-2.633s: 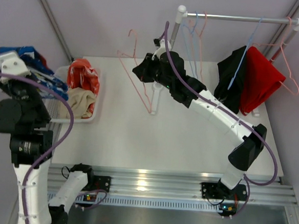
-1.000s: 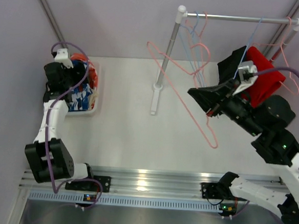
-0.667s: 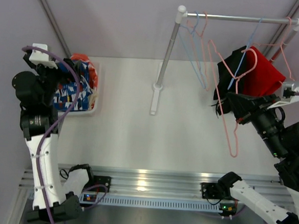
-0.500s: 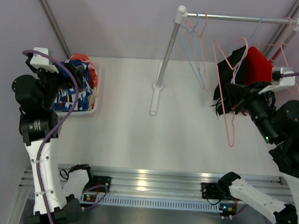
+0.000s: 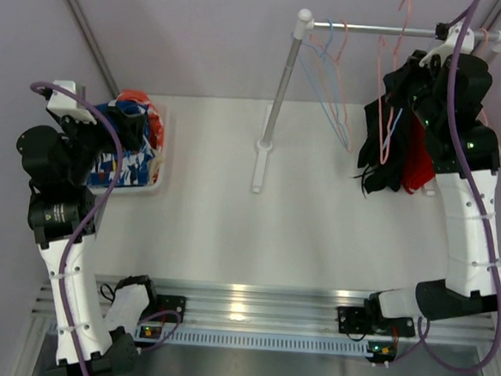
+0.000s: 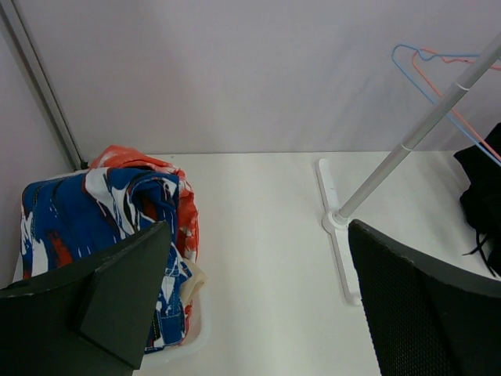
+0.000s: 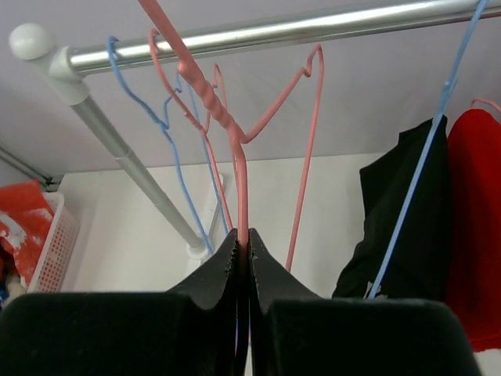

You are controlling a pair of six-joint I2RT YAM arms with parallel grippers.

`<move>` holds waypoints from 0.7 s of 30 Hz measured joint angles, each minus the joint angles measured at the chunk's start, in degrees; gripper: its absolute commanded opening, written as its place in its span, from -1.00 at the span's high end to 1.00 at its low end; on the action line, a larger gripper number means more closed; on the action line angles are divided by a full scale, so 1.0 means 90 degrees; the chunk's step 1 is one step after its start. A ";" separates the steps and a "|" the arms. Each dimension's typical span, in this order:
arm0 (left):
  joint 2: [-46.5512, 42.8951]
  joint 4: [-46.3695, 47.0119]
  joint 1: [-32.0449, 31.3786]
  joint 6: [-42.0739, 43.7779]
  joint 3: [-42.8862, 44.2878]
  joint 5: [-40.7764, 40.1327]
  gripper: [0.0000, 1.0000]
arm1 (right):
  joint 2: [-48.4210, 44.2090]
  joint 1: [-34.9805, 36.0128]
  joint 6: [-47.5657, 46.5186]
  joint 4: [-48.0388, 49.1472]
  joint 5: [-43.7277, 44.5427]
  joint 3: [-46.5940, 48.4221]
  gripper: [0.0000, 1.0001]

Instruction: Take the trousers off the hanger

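right fingers (image 7: 215,274) clamped on pink hanger (image 7: 239,180) at rail (image 7: 274,33) | left fingers (image 6: 117,298) spread, empty, near blue-white trousers (image 6: 86,211) in basket (image 6: 196,345) | black trousers (image 7: 407,211), red trousers (image 7: 473,219) hanging

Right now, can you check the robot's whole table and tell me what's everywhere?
Surface: white table, with the rack's foot standing on it.
Job's things: blue patterned trousers on top of orange-red trousers in the basket; black trousers and red trousers hang on the rack.
Clutter: nothing seen.
Grippers: left gripper fingers open, holding nothing; right gripper fingers shut on a pink hanger.
Cables: purple cable along each arm.
Surroundings: plain pale walls.
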 measured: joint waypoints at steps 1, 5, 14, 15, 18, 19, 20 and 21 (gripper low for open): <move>-0.0017 0.0002 0.0000 -0.0024 0.0010 0.0010 -0.98 | 0.0194 -0.0194 0.0056 -0.0007 -0.0243 0.0097 1.00; -0.0053 0.0000 0.0000 -0.0124 0.0012 0.0019 -0.98 | 0.0935 -0.0733 0.0211 0.0236 -0.1127 0.0209 1.00; -0.0034 -0.0143 0.0000 -0.0277 0.0012 0.0015 -0.98 | 0.1637 -0.0894 0.0459 0.1214 -0.1804 -0.0267 1.00; 0.0002 -0.0185 0.0000 -0.0282 0.0015 0.0015 -0.98 | 0.1651 -0.0894 0.0505 0.1297 -0.1809 -0.0306 1.00; 0.0100 -0.0367 0.0000 -0.0272 0.0078 0.0017 -0.98 | 0.1654 -0.0901 0.0612 0.1515 -0.1809 -0.0481 1.00; 0.0136 -0.0442 0.0000 -0.0253 0.0117 0.0022 -0.98 | 0.1647 -0.0908 0.0641 0.1615 -0.1812 -0.0597 1.00; 0.0187 -0.0515 0.0000 -0.0223 0.0148 0.0024 -0.98 | 0.1617 -0.0913 0.0675 0.1693 -0.1809 -0.0750 1.00; 0.0248 -0.0583 0.0000 -0.0187 0.0172 0.0027 -0.98 | 0.1591 -0.0928 0.0702 0.1712 -0.1812 -0.0911 1.00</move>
